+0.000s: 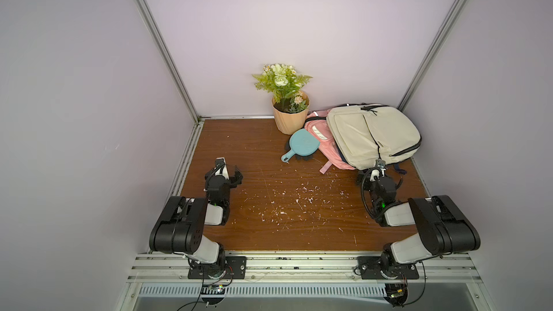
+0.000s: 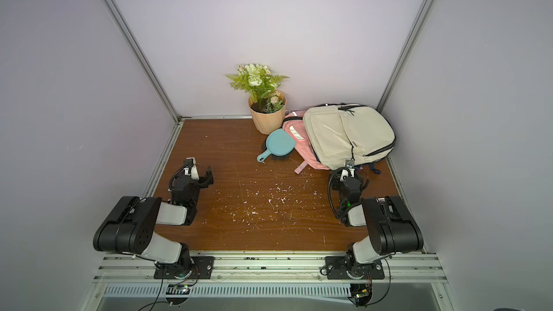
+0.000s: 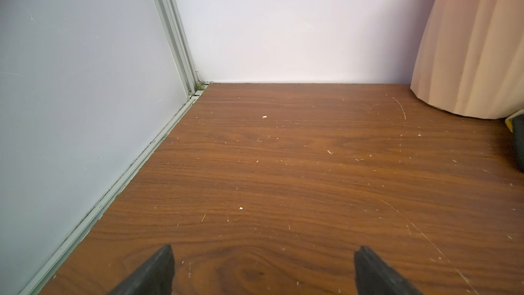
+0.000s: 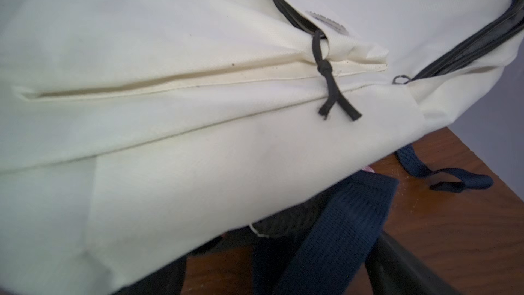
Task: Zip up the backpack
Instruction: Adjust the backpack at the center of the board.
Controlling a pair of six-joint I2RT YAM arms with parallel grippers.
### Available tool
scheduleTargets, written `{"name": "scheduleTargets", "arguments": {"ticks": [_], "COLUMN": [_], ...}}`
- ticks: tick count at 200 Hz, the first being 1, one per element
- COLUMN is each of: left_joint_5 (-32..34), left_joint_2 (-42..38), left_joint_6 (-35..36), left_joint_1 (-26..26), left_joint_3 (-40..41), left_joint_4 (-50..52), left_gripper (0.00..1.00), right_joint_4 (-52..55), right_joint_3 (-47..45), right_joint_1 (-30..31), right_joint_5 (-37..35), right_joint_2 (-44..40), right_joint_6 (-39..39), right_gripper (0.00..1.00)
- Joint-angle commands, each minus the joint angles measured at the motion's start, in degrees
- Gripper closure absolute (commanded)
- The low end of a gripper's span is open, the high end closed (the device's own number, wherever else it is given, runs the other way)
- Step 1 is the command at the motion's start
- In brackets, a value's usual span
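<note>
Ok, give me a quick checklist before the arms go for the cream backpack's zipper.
1. Left gripper open, over bare table: ok.
2. Right gripper open, at the cream backpack near edge: ok.
3. Black cord pull seen in the right wrist view: ok.
4. Side zipper shut: not ok, it gapes.
5. Backpack flat on the table: not ok, it lies across a pink bag.

Cream backpack flat, far-right corner

The left black parallel gripper hangs low, jaws wide apart; the right black parallel gripper, partly hidden, seems equally spread.
</note>
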State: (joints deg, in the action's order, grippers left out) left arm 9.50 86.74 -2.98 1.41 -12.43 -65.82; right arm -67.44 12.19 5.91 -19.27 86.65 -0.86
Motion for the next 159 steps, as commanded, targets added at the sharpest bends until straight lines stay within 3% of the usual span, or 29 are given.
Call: {"name": "scheduleTargets", "arguments": {"ticks": [1,111,136,159], "left_joint_5": [0.68,0.62,-2.20,2.80], "left_joint_2": [-0.61,-0.79,-2.34,-7.30], "left_joint_6": [0.47,0.58,1.97,2.25], "left_joint_1": [-0.44,-0.44,-0.37,1.63], "left_joint_3": [-0.76,-0.50,-1.86,0.26], "left_joint_4": [-2.03,-2.34,0.94,1.13], "left_gripper": [0.00,0.00,0.00,0.00], "right_joint_4": [-3.25,-3.62,-3.96,0.86], "right_joint_3": [0.96,0.65,0.55,1.48], "right_joint_1": [-0.13,-0.10,-0.11,0.94], "right_joint_5": [-0.51,-0.52,-0.18,1.23], "right_joint_2": [-0.30,-0.43,-0.59,-4.40], "right_joint_6": [-0.63,-0.54,-0.27,1.66], "right_gripper": [0.01,0.01,0.01,0.01]}}
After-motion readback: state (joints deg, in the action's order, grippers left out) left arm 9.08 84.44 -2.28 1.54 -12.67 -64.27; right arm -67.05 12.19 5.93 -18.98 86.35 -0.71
